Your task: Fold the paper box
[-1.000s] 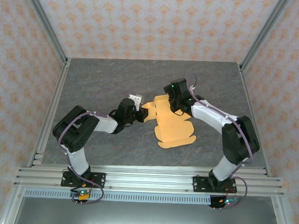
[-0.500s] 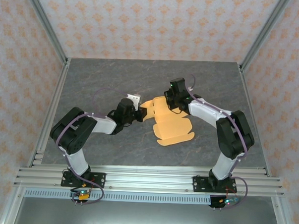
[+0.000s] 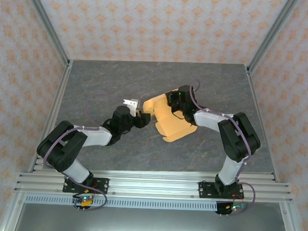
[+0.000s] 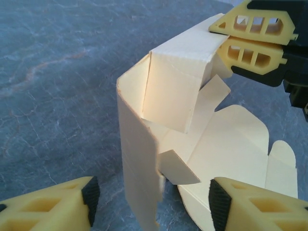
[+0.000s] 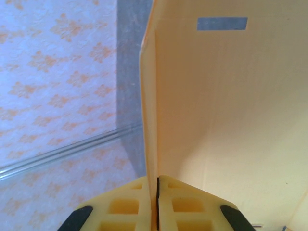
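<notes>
**Paper box (image 3: 174, 127) half-raised between two arms**

On the near side of the paper box, the left gripper (image 4: 151, 202) gapes wide, facing a raised wall (image 4: 137, 159). At the box's far side, the right gripper (image 5: 158, 192) pinches an upright panel (image 5: 216, 96). Likely best: hold that pinch while the left tucks the loose tab (image 4: 178, 168).

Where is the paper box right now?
In the top view, the paper box sits mid-table, pinched by the right gripper, with the left gripper open beside it.
</notes>
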You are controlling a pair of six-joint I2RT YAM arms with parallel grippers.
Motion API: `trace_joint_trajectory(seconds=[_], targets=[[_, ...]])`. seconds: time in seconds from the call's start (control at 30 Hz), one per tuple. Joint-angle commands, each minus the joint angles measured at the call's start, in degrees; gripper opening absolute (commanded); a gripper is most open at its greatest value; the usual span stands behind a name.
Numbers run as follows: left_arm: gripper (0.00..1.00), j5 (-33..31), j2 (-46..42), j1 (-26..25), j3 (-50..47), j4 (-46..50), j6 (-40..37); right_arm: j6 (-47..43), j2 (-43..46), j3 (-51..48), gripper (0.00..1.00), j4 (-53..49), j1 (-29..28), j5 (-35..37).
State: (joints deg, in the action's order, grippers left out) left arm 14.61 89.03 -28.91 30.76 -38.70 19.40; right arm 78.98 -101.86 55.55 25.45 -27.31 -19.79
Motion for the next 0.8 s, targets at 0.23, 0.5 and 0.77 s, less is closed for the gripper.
trace_joint_trajectory(seconds=[0.23,0.5,0.77], targets=[[0.66,-10.1,-2.1,-0.4,-8.5,-13.0,-7.0,-3.6,-1.6,-8.3,0.10,18.1,5.4,-13.3],[0.64,-5.1,3.8,-0.5,-3.8,-12.8,-9.6,-4.0,-2.5,-10.2,0.09,24.2,6.2,-18.2],[0.63,2.6,6.9,-2.2,-0.2,-11.9,-9.2,-0.9,-4.5,-11.4,0.08,31.2,5.7,-17.2]])
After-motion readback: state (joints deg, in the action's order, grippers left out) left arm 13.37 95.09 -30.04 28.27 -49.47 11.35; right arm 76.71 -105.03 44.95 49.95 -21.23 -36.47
